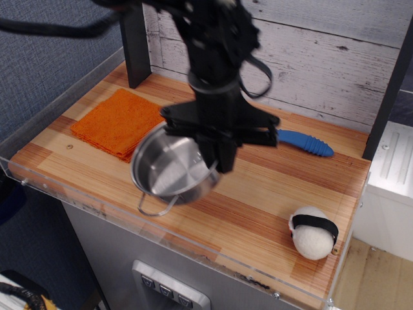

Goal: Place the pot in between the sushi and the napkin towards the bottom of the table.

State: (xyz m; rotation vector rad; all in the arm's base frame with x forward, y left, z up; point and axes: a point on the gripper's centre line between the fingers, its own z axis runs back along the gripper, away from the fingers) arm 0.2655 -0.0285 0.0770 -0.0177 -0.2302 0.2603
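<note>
pot (173, 171): tilted, above table (271, 194) near-centre, between napkin (119, 121) far-left and sushi (313, 232) near-right | gripper (219, 145): pinching pot's right rim | blue spoon handle (306, 142): far right

pot (173, 173): shiny steel, tilted, open side facing the camera, held above the worktop (258, 200)
napkin (118, 122): orange, flat, back-left
sushi (313, 232): white, black band, front-right corner

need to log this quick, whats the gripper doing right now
Gripper: closed on the right rim of the pot, holding it tilted above the table.
</note>
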